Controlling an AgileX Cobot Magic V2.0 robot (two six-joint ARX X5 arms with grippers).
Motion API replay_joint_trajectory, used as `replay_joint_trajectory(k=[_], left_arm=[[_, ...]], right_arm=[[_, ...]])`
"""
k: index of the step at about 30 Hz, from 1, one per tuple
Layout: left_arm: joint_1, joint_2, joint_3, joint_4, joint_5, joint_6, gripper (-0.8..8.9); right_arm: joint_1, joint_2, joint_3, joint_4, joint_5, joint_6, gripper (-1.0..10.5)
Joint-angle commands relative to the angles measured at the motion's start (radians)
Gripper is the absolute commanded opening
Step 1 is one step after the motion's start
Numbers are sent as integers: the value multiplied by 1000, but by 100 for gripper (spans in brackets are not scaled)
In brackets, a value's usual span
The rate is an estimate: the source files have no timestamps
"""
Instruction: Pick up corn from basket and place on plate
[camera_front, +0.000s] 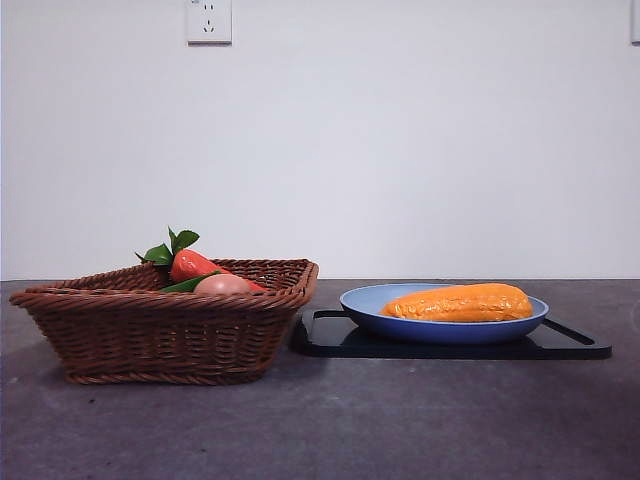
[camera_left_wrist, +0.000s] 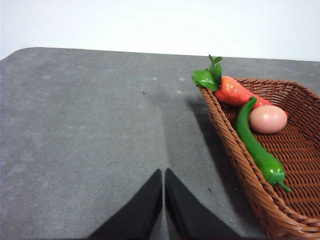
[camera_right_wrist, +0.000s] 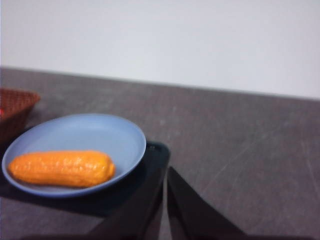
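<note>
The orange-yellow corn (camera_front: 460, 302) lies lengthwise in the light-blue plate (camera_front: 362, 301), which rests on a black tray. In the right wrist view the corn (camera_right_wrist: 61, 168) fills the near part of the plate (camera_right_wrist: 95, 132). My right gripper (camera_right_wrist: 165, 175) is shut and empty, off to the side of the plate above the tray's corner. The brown wicker basket (camera_front: 150, 325) stands at the left. My left gripper (camera_left_wrist: 163, 176) is shut and empty over bare table beside the basket (camera_left_wrist: 235, 155). Neither arm shows in the front view.
The basket holds a red-orange carrot with green leaves (camera_left_wrist: 235, 91), a green pepper (camera_left_wrist: 255, 147) and a small round tan-pink item (camera_left_wrist: 268, 119). The flat black tray (camera_front: 570, 342) lies under the plate. A wall socket (camera_front: 208, 20) is on the white wall behind.
</note>
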Motion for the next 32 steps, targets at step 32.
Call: replay_joint_trajectory(k=[32], left_arm=[[3, -1, -28, 8, 2, -2, 8]], right_arm=[[1, -35, -6, -143, 3, -1, 2]])
